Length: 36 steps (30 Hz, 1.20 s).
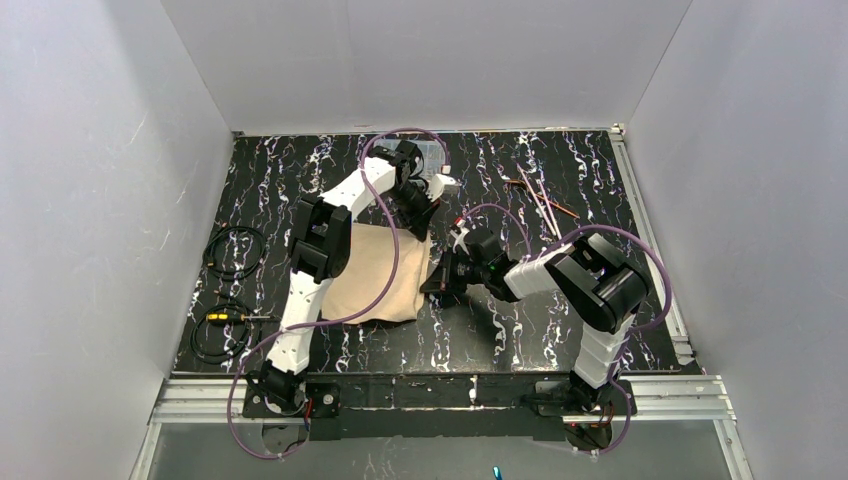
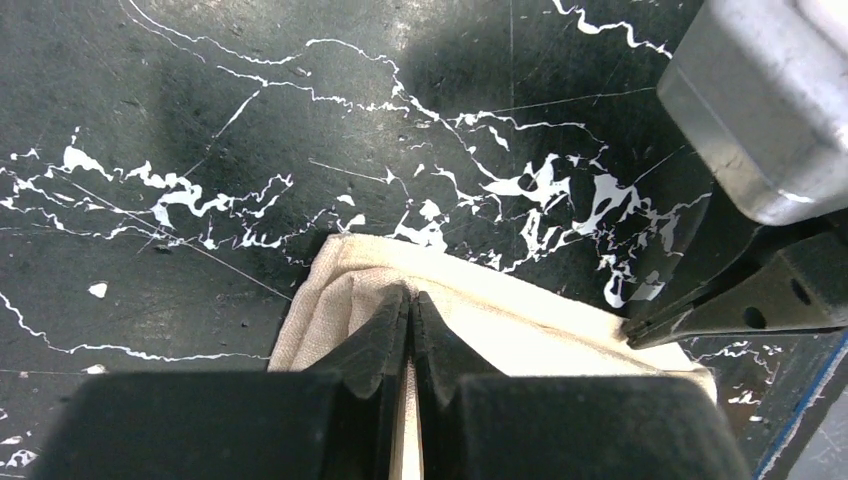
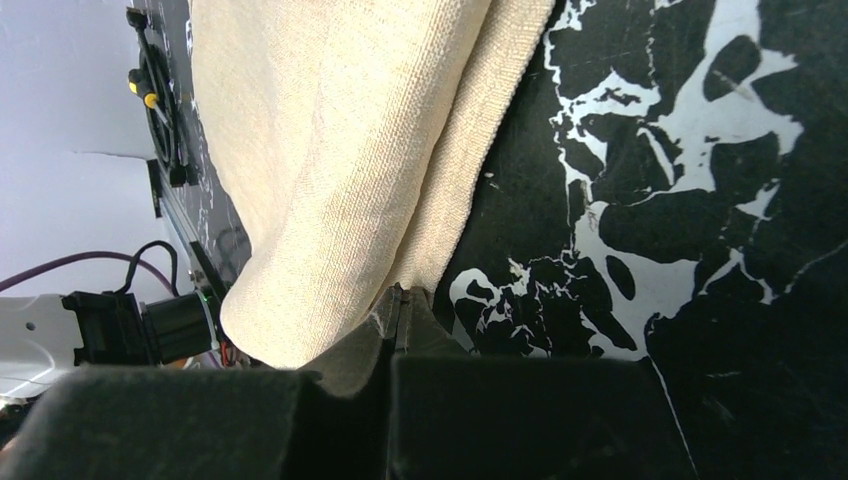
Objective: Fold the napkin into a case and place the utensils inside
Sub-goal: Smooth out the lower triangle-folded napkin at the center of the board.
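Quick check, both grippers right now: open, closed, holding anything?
Left gripper: closed, pinching the edge of the napkin.
Right gripper: closed, pinching another edge of the napkin.

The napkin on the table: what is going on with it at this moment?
Both arms are working on the beige napkin, which lies partly folded on the table. The left arm has its jaws shut on the cloth's far corner, and the right arm has its jaws shut on its right edge. The copper utensils lie apart at the far right, not yet in any case.
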Available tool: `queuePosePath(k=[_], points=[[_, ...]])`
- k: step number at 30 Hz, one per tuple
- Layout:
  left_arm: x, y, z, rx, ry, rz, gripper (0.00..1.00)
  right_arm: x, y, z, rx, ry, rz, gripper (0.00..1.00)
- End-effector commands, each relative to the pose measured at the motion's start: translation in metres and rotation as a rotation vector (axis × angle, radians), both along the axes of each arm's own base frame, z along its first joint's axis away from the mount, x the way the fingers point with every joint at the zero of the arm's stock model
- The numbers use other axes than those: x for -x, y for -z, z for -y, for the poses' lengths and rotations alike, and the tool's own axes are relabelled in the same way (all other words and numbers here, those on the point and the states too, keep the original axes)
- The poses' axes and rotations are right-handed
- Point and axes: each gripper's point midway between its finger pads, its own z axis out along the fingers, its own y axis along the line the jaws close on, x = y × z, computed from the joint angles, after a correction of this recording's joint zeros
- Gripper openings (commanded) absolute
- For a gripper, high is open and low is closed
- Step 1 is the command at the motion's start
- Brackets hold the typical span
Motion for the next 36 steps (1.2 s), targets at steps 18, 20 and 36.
queuePosePath(k=[18,20,36], points=[[-0.003,-0.013,0.004,0.087,-0.088,-0.071,0.0,-0.002,-0.014,-0.001,0.132,-0.072,0.134,0.01],[-0.003,-0.006,0.0,0.067,-0.077,-0.056,0.0,-0.001,-0.014,0.002,0.147,-0.076,0.134,0.01],[-0.022,-0.038,0.003,0.134,-0.213,-0.033,0.47,0.034,-0.088,-0.064,-0.014,-0.228,0.385,0.27]])
